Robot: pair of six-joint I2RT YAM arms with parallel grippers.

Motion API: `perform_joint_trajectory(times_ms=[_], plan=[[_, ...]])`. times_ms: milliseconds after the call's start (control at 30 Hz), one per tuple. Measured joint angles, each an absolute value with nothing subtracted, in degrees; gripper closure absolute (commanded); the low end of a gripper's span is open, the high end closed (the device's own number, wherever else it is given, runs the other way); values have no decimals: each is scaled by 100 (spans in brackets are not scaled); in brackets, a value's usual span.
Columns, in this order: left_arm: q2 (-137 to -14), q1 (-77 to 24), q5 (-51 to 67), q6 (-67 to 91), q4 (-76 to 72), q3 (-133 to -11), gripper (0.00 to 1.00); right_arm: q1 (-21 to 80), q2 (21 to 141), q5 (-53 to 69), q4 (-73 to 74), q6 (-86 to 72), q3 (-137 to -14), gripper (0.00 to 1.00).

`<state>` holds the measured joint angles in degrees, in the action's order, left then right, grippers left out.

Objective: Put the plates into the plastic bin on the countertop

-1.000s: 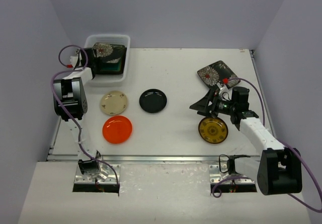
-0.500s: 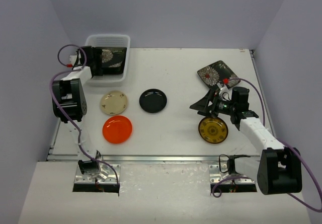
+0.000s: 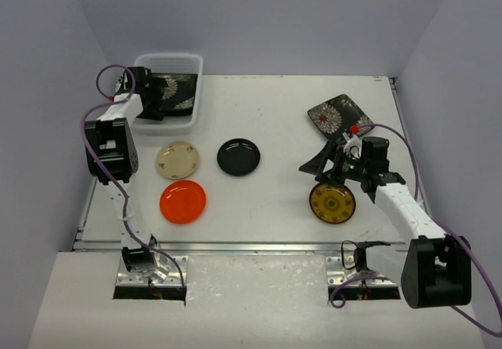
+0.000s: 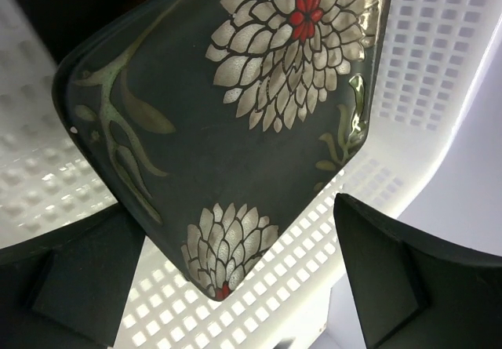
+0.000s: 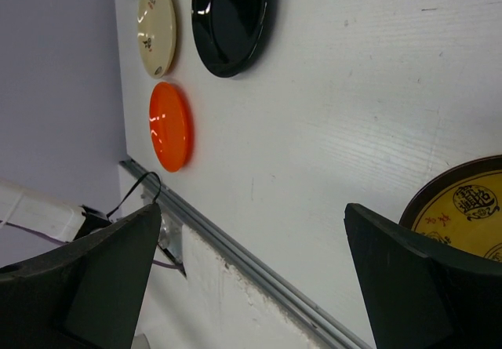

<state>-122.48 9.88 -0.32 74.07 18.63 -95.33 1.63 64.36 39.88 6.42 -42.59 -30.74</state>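
A dark square floral plate (image 3: pixel 177 91) (image 4: pixel 235 90) lies in the plastic bin (image 3: pixel 167 56) (image 4: pixel 392 161) at the countertop's (image 3: pixel 267 114) far left. My left gripper (image 3: pixel 150 98) (image 4: pixel 235 286) hovers open at the bin's left side; the plate's corner sits between its spread fingers, untouched. Cream (image 3: pixel 177 160) (image 5: pixel 157 23), black (image 3: pixel 238 157) (image 5: pixel 231 19) and orange (image 3: pixel 183 201) (image 5: pixel 171 125) round plates rest on the countertop. My right gripper (image 3: pixel 325 165) (image 5: pixel 251 286) is open and empty, just above the yellow-patterned plate (image 3: pixel 332 202) (image 5: pixel 471 216). A second floral square plate (image 3: pixel 340 114) lies behind it.
A metal rail (image 3: pixel 235 247) (image 5: pixel 259 267) runs along the countertop's near edge. Purple-grey walls close in the left, back and right sides. Purple cables loop off both arms.
My left gripper has opened and let go of the floral plate, which has settled lower in the bin. The gripper moved slightly right. The right arm barely moved.
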Motion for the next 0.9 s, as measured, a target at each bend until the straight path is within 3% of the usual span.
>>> perform_joint_trajectory(times_ms=[167,367,500,667,900], plan=[[-12829,1021,155,7221,2240,-10529,0,163,6236,3913,756,-4206,-3074,1],[-12807,1042,180,6952,2614,-10688,0,163,6176,3736,926,-4199,-3110,1],[-12649,1072,279,6835,2796,-10495,0,164,6191,3458,1134,-4225,-3218,1],[-11724,1143,552,6819,2411,-9296,0,160,6296,2659,1573,-4428,-3626,1],[-10534,1239,614,6338,2269,-8942,0,-203,6541,1946,1769,-4819,-3887,1]])
